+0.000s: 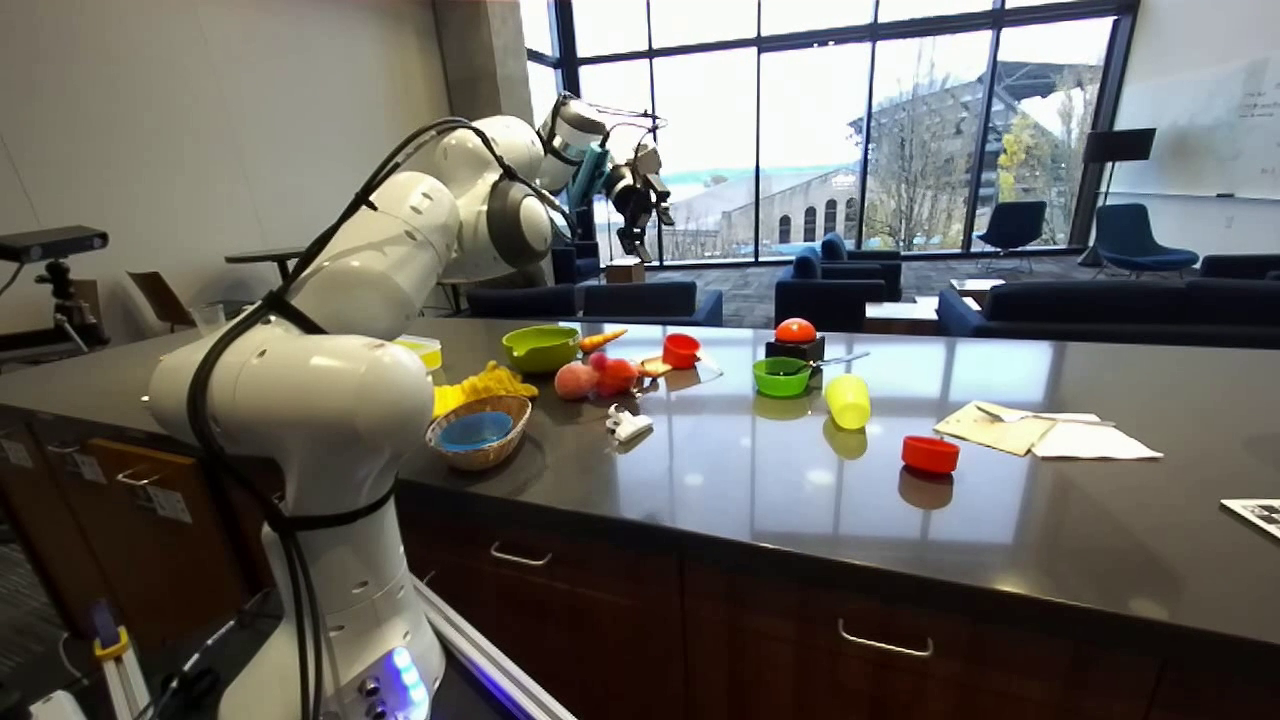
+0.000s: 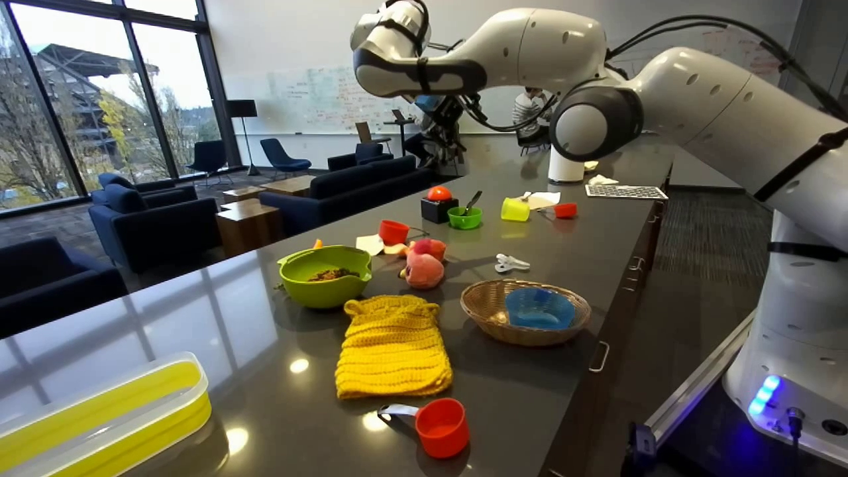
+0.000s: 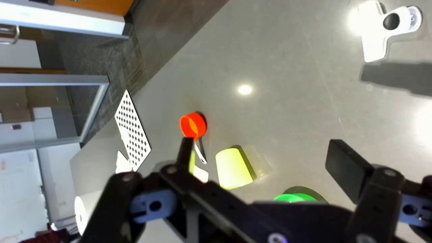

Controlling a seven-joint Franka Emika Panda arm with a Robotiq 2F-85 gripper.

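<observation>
My gripper (image 3: 263, 153) is raised well above the counter, its black fingers spread wide with nothing between them. In an exterior view the gripper (image 1: 652, 228) appears high against the window, touching nothing. Beyond the jaws in the wrist view, a yellow cup (image 3: 233, 168) lies on its side. A red measuring cup (image 3: 193, 125) with a metal handle rests past the left finger, which hides part of it. The gripper body mostly covers a green bowl (image 3: 295, 198); a dark-handled utensil leans in this bowl (image 2: 464, 218). A white clip (image 3: 374, 30) lies at upper right.
A wicker basket (image 2: 483, 318) holding a blue bowl (image 2: 540, 308) sits near the counter edge. Around it are a yellow knitted cloth (image 2: 394, 348), a large green bowl (image 2: 324, 291), pink plush toys (image 2: 424, 268) and another red cup (image 2: 442, 427). A black box (image 2: 439, 210) carries an orange dome.
</observation>
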